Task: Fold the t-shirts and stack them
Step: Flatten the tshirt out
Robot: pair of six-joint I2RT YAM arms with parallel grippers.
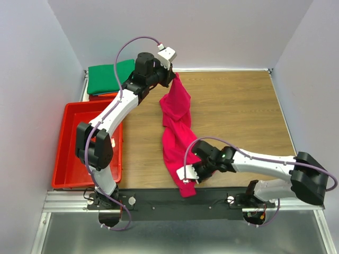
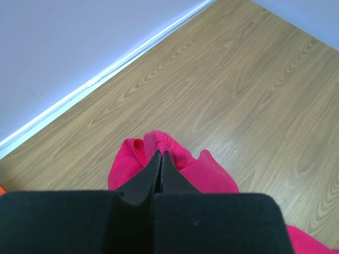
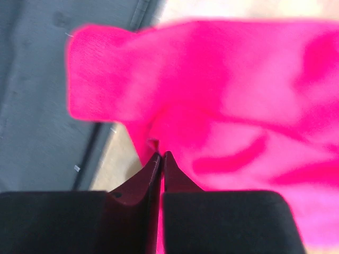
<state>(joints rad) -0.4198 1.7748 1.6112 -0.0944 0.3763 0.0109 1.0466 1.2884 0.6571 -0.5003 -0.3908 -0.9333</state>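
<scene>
Magenta t-shirt (image 1: pixel 176 138) stretched between the arms — left fingers (image 2: pixel 150 174) clenched on its far end, right fingers (image 3: pixel 149 177) pinching its near end.

The right gripper (image 3: pixel 161 156) sits at the bottom centre, its two black fingers (image 3: pixel 140 185) pressed together with no gap at the tips. A fold of the magenta-pink t-shirt (image 3: pixel 222 95) is pinched at those tips, and a sliver of pink shows between the fingers lower down. Above and right of the fingers, the blurred cloth fills most of the frame. Just left of them lies a pale strip of tabletop (image 3: pixel 117 156), and farther left a dark grey surface (image 3: pixel 42 106).
</scene>
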